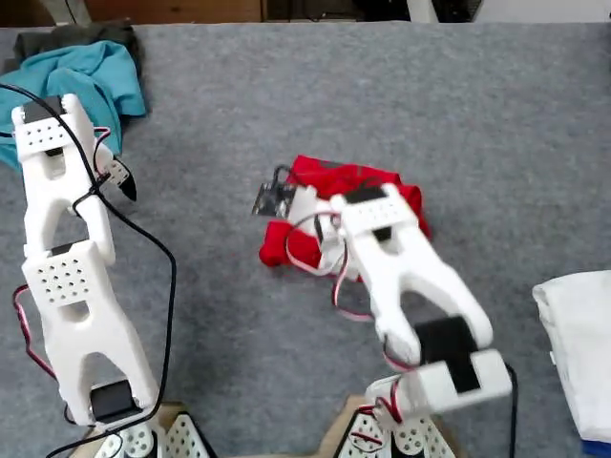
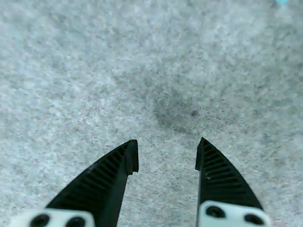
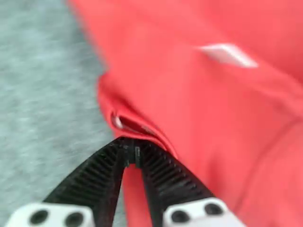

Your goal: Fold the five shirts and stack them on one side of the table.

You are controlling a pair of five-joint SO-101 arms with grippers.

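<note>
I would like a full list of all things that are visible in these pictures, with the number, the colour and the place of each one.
table: 1, grey felt-like top, under everything
red shirt: 1, red, crumpled at the middle of the table
teal shirt: 1, teal, bunched at the far left corner
dark cloth: 1, dark grey, partly under the teal shirt; cannot tell if it is a shirt
white shirt: 1, white, folded at the right edge
blue thing: 1, blue, near right corner; too little shows to name it
left gripper: 1, black fingers, open over bare table near the teal shirt
right gripper: 1, black fingers, shut on a fold of the red shirt
</note>
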